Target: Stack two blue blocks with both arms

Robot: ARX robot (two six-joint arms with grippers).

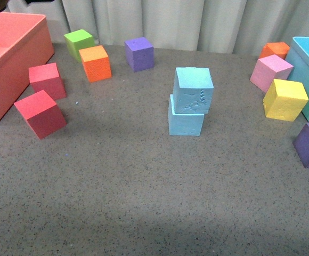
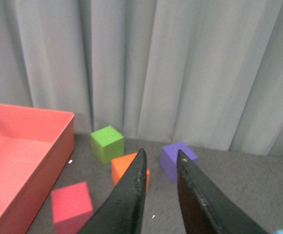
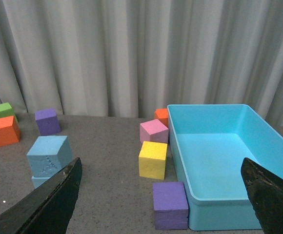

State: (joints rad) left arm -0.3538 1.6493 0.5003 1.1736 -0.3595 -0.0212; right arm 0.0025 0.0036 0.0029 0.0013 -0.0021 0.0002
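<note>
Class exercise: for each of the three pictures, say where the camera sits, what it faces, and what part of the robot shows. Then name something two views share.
Front: on the robot's body, facing the table and stacked blue blocks; no arms show.
Left wrist: faces the curtain and red bin; left gripper nearly closed, empty.
Right wrist: faces the turquoise bin; right gripper wide open.
Shared: the wrist views both show the orange block.

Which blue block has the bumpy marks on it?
The top blue block, sitting slightly askew on the bottom blue block. Its front face has raised marks; the bottom one's looks plain.
</note>
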